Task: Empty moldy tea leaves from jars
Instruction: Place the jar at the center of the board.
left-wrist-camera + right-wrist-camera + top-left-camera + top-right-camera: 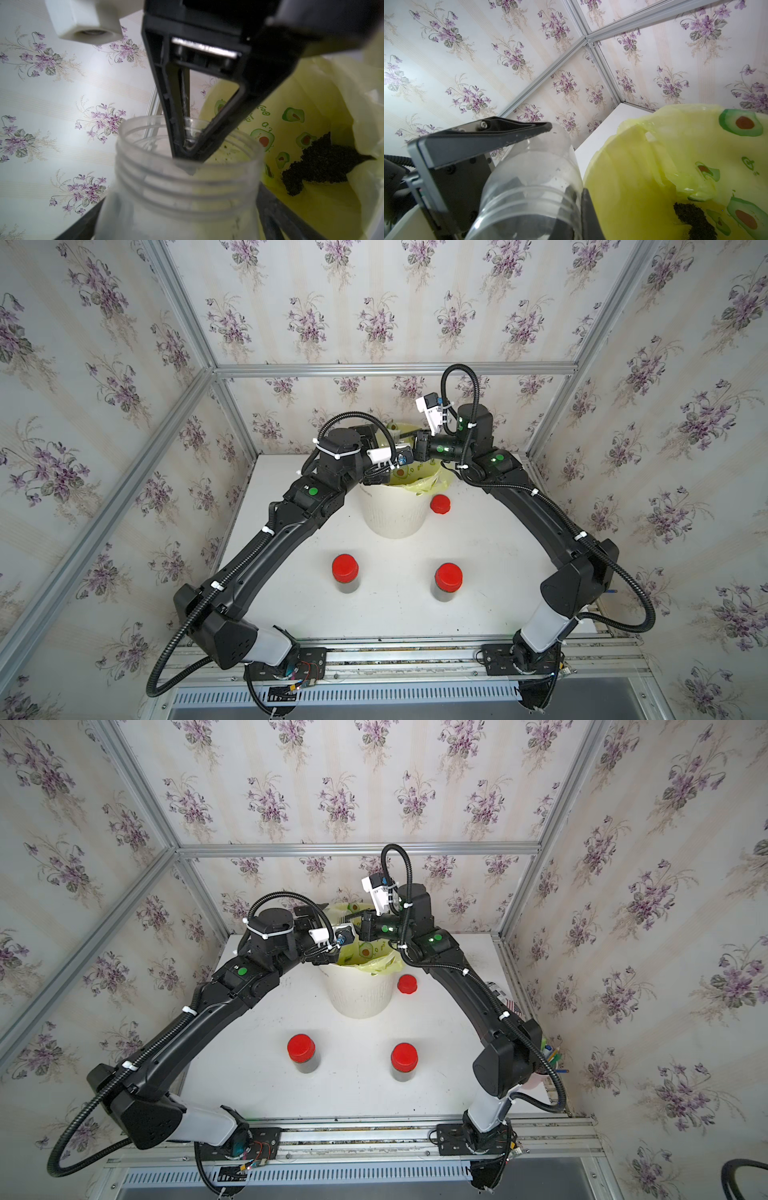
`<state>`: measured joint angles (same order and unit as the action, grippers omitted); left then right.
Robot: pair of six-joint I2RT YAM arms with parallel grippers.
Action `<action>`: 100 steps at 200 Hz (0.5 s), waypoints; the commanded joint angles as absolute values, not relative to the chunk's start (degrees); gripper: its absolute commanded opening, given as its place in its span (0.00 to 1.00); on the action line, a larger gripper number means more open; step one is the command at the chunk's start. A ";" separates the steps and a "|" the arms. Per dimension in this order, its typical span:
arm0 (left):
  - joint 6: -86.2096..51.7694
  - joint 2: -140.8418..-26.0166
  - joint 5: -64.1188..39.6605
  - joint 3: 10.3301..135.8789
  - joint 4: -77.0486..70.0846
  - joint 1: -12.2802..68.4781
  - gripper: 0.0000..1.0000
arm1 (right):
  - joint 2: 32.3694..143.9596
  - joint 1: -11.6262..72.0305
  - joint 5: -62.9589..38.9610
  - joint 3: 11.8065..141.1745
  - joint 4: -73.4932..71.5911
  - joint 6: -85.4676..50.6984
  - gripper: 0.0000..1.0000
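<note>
A round white bin (392, 522) is standing at the back of the white table (395, 622). Both arms are crowding over its mouth, hiding much of the thin yellow-green liner (417, 486) in both top views. 1 loose red lid (439, 504) is lying just beside the bin.

3 jars are showing. The left capped jar (346, 577) and the right capped jar (447, 584) are standing upright near the front, well apart and pale grey below their lids. The open jar (533, 178), clear and threaded, is hanging tilted over the liner.

The right gripper (188, 152) is pinching the open jar's rim. The left gripper (181, 192) is spreading wide on either side of the jar. 1 dark, crumbly heap of tea leaves (318, 164) is lying in the liner.
</note>
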<state>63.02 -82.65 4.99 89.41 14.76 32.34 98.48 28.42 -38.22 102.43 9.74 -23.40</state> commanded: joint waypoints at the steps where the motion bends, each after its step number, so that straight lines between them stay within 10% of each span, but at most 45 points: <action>1: 60.23 -81.67 3.59 89.06 12.26 31.52 1.00 | 97.51 27.61 -36.91 102.92 10.67 -22.03 0.00; 100: 39.31 -71.90 1.93 80.70 3.32 25.06 1.00 | 89.58 12.44 -26.27 106.22 26.85 -13.77 0.00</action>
<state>48.56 -73.08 1.67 81.71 8.99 26.44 91.13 15.40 -32.45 104.33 19.66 -18.20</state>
